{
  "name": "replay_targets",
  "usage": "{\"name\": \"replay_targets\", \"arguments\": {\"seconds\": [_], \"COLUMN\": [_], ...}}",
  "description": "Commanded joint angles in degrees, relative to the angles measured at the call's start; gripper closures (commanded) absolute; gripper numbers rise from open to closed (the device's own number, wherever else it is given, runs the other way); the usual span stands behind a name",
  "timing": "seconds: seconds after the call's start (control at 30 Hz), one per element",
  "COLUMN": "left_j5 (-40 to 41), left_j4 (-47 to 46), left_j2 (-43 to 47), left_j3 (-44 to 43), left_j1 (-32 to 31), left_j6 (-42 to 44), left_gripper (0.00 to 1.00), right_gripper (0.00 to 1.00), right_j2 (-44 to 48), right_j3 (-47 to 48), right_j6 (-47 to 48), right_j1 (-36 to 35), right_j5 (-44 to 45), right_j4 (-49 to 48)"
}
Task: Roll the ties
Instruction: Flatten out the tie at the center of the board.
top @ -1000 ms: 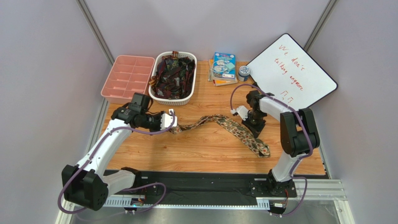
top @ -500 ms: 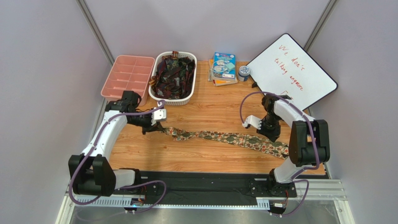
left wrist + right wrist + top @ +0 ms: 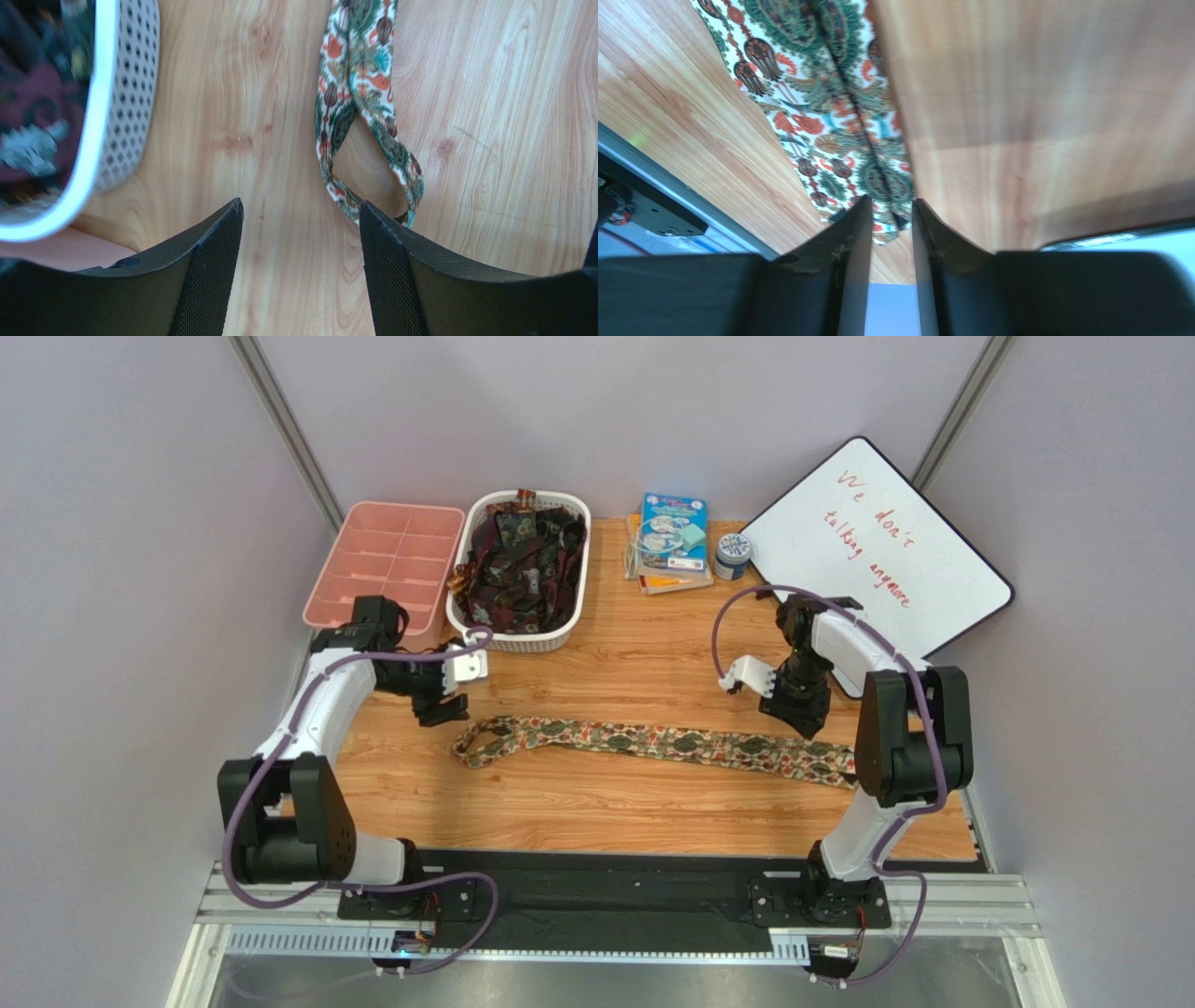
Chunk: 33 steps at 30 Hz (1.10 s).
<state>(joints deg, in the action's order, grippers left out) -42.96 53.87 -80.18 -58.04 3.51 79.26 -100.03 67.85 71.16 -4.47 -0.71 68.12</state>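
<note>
Across the middle of the light wooden desk (image 3: 631, 805), a long, narrow olive-green and tan printed fabric necktie (image 3: 659, 744) lies stretched out flat, running left to right roughly parallel to the near edge. Its narrow end, folded back into a small loop, points toward the left edge. The black two-fingered left hand (image 3: 446, 704) hovers just beyond that loop, on the side of the far-left corner, and does not touch it. Its fingers stand wide apart with only bare wood between them. The loop lies just ahead of them and a little to one side.

The necktie's wide, pointed end rests near the right edge. The black right hand (image 3: 797, 717) hangs close above this wide part. Its fingers are a narrow slit apart and grip nothing, and the pointed tip shows on the desk through the slit.

At the far-right corner, a white rectangular dry-erase board (image 3: 877, 546) with a black rim carries red handwriting: "We don't talking anymore". A few marks below it cannot be read. The print on the blue-covered booklets (image 3: 671, 532) at the far edge is too small to read.

Close up, the necktie shows a cream ground with green paisley shapes and orange-red motifs, and a seam runs down the middle of its wide part. More ties (image 3: 522, 567), dark red and black patterned, fill the white perforated plastic basket (image 3: 540, 639) at the far edge. It stands beside a pink plastic compartment tray (image 3: 382, 567) in the far-left corner.
</note>
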Motion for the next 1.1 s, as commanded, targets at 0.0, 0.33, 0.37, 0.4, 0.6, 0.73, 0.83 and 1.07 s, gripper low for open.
{"name": "replay_targets", "arguments": {"seconds": [0.0,0.33,0.37,0.4,0.6,0.73,0.83,1.07], "left_j5": [-1.17,12.98,15.25,16.06,20.98,24.23,22.93,18.26], "left_j4": [1.42,-4.20,-6.21,-6.84,-4.48,1.56,12.17,16.46], "left_j2": [4.33,1.61,0.39,-0.32,-4.28,-6.91,-8.41,-13.76], "left_j3": [-0.24,6.89,7.15,7.15,7.24,3.66,-4.32,-14.99], "left_j1": [-6.92,-17.39,-17.39,-17.39,-18.80,-18.80,-18.28,-17.75], "left_j6": [5.99,3.18,1.87,1.68,2.29,2.91,3.70,0.37], "left_gripper": [0.32,0.32,0.31,0.31,0.42,0.69,0.86,1.00], "right_gripper": [0.61,0.43,0.42,0.42,0.42,0.44,0.50,0.59], "right_j2": [1.49,5.45,5.63,5.72,4.49,2.56,1.42,2.73], "right_j3": [5.35,2.21,0.80,-0.52,-10.54,-15.46,-17.84,-16.62], "right_j6": [-4.79,-13.49,-15.50,-16.48,-20.97,-18.34,-14.84,-7.18], "right_j1": [-0.19,-1.68,-2.03,-2.56,-6.25,-6.25,-5.73,-2.91], "right_j5": [-1.66,-4.47,-4.39,-4.21,0.00,6.40,9.66,10.73], "right_j4": [3.42,2.21,0.63,-2.87,-13.86,-18.98,-21.53,-20.84]}}
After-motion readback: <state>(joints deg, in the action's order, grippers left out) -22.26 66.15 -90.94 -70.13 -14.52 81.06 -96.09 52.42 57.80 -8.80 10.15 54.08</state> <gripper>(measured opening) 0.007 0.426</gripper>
